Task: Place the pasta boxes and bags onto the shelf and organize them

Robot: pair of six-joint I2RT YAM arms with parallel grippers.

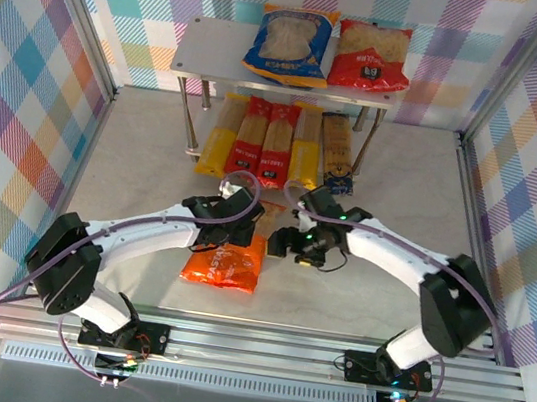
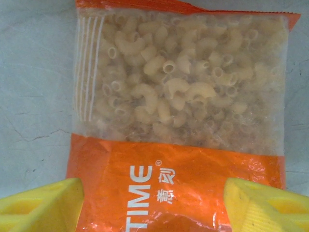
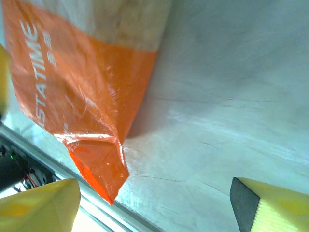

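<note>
Orange bag (image 1: pixel 224 267) lies flat on the desk (image 1: pixel 399 205) toward its near edge, the left gripper (image 2: pixel 152 195) spread wide above it, the right gripper (image 3: pixel 154 191) equally wide beside the bag's corner.

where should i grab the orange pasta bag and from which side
I'd come straight down on the orange bag at its printed lower half, fingers closing across its width. It lies flat on the table with no raised edge, and the open left end effector hangs over that part.
</note>
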